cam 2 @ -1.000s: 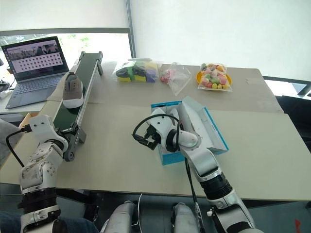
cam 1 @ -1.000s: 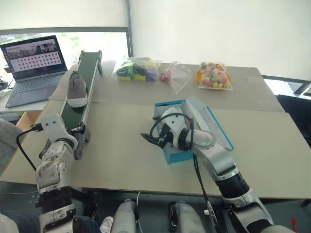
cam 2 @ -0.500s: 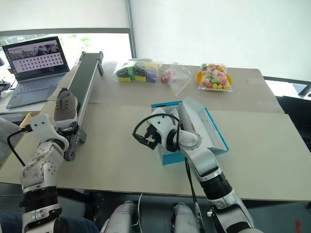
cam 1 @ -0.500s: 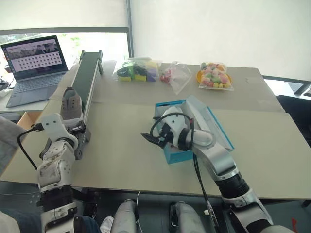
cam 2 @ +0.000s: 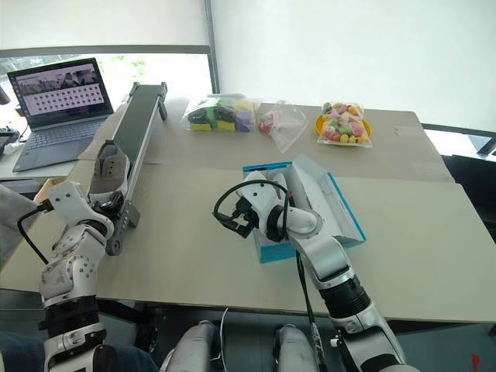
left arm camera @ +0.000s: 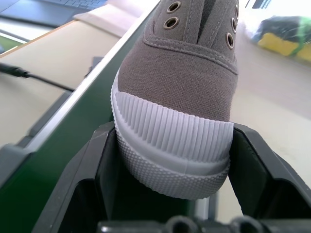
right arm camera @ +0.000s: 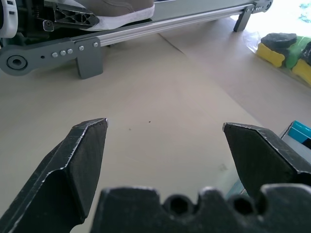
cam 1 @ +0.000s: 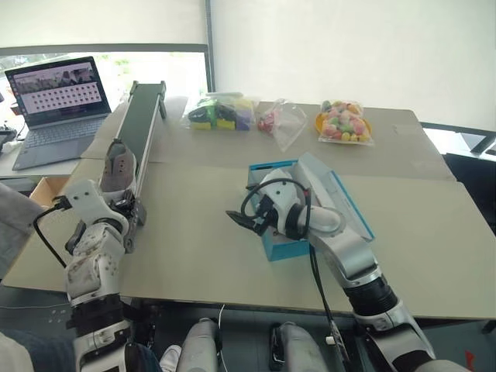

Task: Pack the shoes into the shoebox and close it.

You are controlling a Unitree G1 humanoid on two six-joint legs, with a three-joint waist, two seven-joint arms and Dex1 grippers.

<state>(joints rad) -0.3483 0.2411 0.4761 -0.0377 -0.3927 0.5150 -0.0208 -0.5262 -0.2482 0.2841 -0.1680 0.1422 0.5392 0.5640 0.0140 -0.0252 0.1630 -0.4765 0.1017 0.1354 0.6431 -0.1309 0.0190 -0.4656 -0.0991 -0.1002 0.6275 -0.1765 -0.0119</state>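
The grey shoe (left arm camera: 180, 82) sits on the green conveyor belt (cam 1: 138, 124), its toe clamped between the fingers of my left pincer (left arm camera: 171, 160); my right pincer (right arm camera: 167, 145) hangs wide apart just beside the open turquoise shoebox (cam 1: 341, 203) on the table (cam 1: 194, 225)

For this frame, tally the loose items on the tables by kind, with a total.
Shoe: 1
Shoebox: 1
Conveyor belt: 1
Clear bags of colourful items: 3
Laptop: 1
Yellow plate: 1
Total: 8
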